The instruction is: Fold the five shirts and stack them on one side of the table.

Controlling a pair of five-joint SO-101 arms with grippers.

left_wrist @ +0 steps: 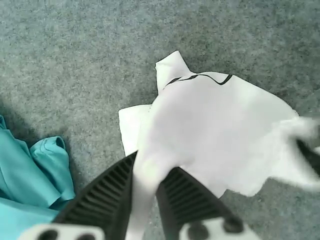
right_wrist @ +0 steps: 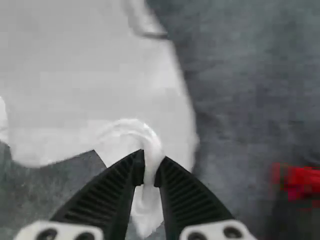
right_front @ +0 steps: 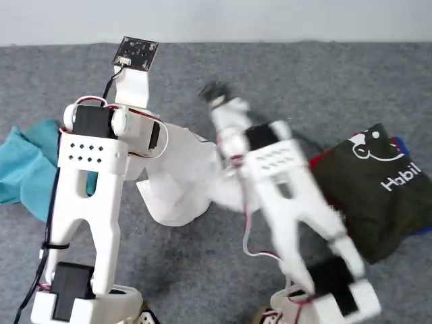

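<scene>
A white shirt [right_front: 182, 177] lies crumpled on the grey carpet between the two arms. In the left wrist view the white shirt [left_wrist: 215, 135] spreads out with its dark-trimmed collar away from the camera, and my left gripper [left_wrist: 146, 172] is shut on a fold of it. My right gripper [right_wrist: 149, 167] is shut on another bunched fold of the white shirt [right_wrist: 80, 85]. A teal shirt [right_front: 27, 165] lies loose at the left; the teal shirt [left_wrist: 25, 180] sits beside the left gripper. A dark shirt with white print [right_front: 368, 185] lies at the right, over red and blue cloth.
Grey carpet [right_front: 304, 74] covers the table, bare at the back. Red cloth [right_wrist: 295, 182] shows close to the right gripper. The left arm's body [right_front: 91, 196] stands between the teal and white shirts.
</scene>
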